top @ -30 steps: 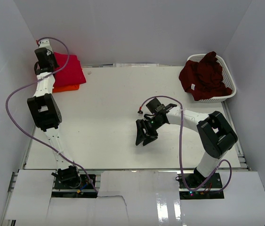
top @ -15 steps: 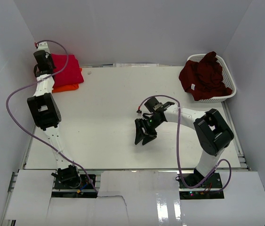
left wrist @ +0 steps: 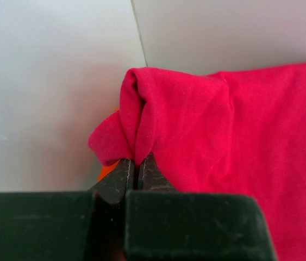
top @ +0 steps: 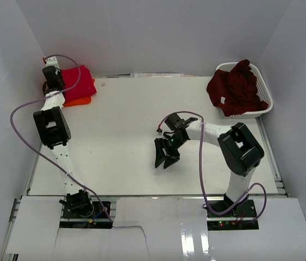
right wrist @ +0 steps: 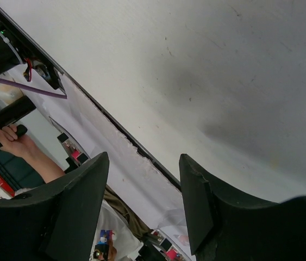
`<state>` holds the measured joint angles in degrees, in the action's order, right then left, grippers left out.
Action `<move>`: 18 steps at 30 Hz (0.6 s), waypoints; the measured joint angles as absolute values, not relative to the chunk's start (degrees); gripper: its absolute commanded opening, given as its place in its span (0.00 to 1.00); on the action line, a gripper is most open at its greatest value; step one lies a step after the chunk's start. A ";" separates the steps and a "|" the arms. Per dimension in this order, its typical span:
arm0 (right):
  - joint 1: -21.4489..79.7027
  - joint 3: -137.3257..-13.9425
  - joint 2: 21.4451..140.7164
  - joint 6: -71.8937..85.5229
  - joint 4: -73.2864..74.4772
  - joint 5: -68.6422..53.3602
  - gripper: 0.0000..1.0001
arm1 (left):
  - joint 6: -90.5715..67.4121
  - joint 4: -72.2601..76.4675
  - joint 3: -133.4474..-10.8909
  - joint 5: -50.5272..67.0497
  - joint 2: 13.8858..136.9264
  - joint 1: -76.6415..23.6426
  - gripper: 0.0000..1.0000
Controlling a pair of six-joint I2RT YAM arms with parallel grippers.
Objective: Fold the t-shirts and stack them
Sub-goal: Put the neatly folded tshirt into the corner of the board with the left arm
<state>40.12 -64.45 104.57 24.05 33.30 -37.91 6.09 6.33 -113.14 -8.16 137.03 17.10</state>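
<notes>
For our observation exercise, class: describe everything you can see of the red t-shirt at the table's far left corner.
The red t-shirt is soft crimson cloth, folded, lying on an orange t-shirt at the far left corner. One corner bunches into a wrinkled fold, pinched by the shut left pincer.

My left arm [top: 50, 128] is stretched long from its base at the near edge, up along the left side to the far left corner, elbow raised about halfway along. At its end my left gripper [left wrist: 135, 173] points forward and low. Its two dark fingers are pressed tight together and pinch a fold of the red t-shirt [left wrist: 239, 136] between their tips.

My right arm [top: 239, 149] rises from its base, bends sharply at the elbow, and sends the forearm leftward toward the middle. The wrist turns down there, so my right gripper [top: 163, 157] slants toward the near left. Its fingers [right wrist: 76, 212] stand spread apart, with nothing between them.
</notes>
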 measured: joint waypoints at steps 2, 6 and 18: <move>40.21 -64.53 105.08 24.05 33.30 -38.00 0.61 | 6.09 6.70 -113.32 -8.36 138.56 17.17 0.00; 40.25 -65.12 106.45 24.27 33.23 -38.54 0.61 | 5.89 6.92 -115.35 -8.62 142.87 17.21 0.00; 40.25 -65.89 110.28 25.02 33.04 -40.66 0.61 | 3.49 7.92 -123.31 -7.88 148.64 17.47 0.12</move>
<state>40.25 -65.89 110.28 25.02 33.04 -40.66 3.49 7.92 -123.31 -7.88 148.64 17.47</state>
